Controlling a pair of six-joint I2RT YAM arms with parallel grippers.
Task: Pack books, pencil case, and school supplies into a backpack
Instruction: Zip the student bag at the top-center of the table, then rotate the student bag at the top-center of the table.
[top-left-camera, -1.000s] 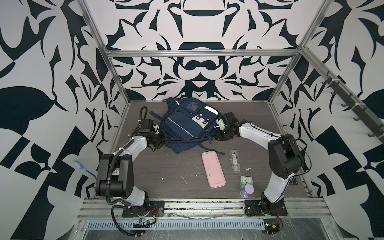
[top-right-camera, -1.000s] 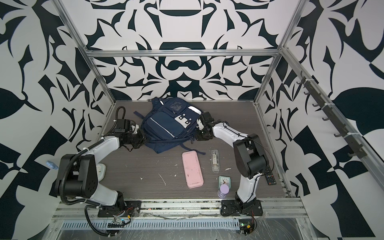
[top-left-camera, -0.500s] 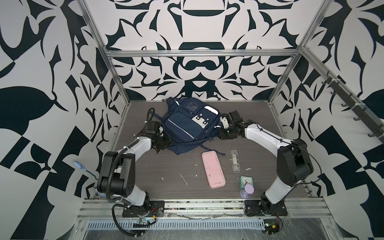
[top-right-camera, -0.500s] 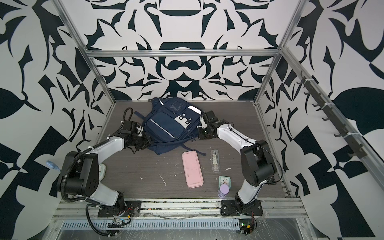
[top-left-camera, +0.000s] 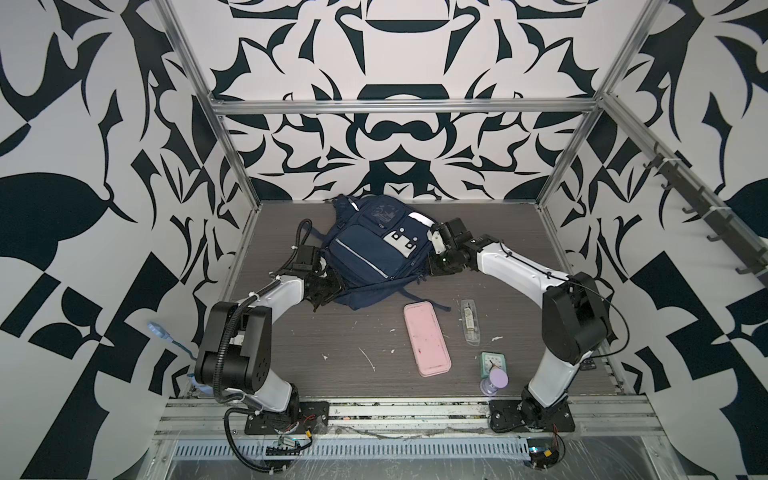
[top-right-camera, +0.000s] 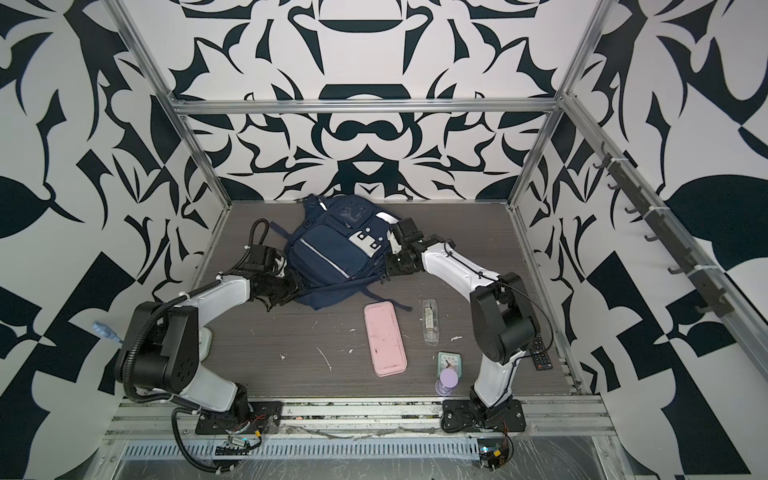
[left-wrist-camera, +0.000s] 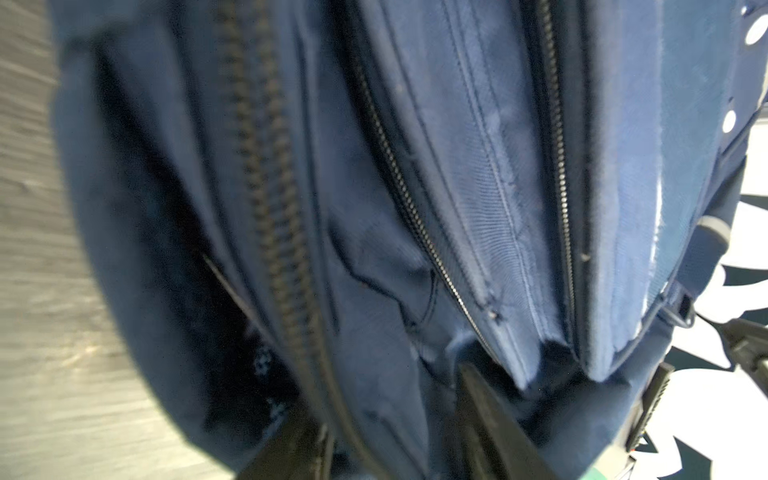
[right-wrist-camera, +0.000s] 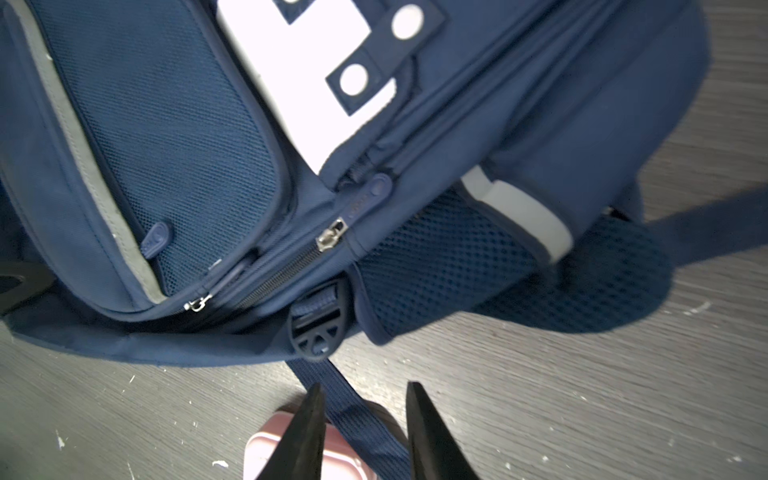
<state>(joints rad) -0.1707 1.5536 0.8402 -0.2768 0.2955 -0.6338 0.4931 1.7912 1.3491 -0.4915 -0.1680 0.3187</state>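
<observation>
**Fig.** The bench (top-left-camera: 311, 332) from above, w/ both my arms reaching in. The backpack (top-left-camera: 374, 249) lies front-up at rear centre, btw. the two arms.

- **(a) L pincer (left-wrist-camera: 390, 395):** at the pack's near-L edge. Fingers are apart, w/ navy fabric beside a heavy zip lying btw. them.
- **(b) R pincer (right-wrist-camera: 363, 384):** at the pack's R side, by the mesh pocket. Fingers are apart and clamped on nothing. It hangs over a strap (right-wrist-camera: 357, 419) and one end of the pencil case (top-left-camera: 427, 338).
- **(c)** The case lies flat on the bench in front of the pack, twd. my R arm.
- **(d)** The school supplies (top-left-camera: 469, 322), a clear packet, lie just beside the case on its R. They run approx. parallel to it, not touching.
- **(e)** A mint clock (top-left-camera: 492, 361) & purple hourglass (top-left-camera: 494, 380) sit at the front edge, near my R arm's base.
</observation>
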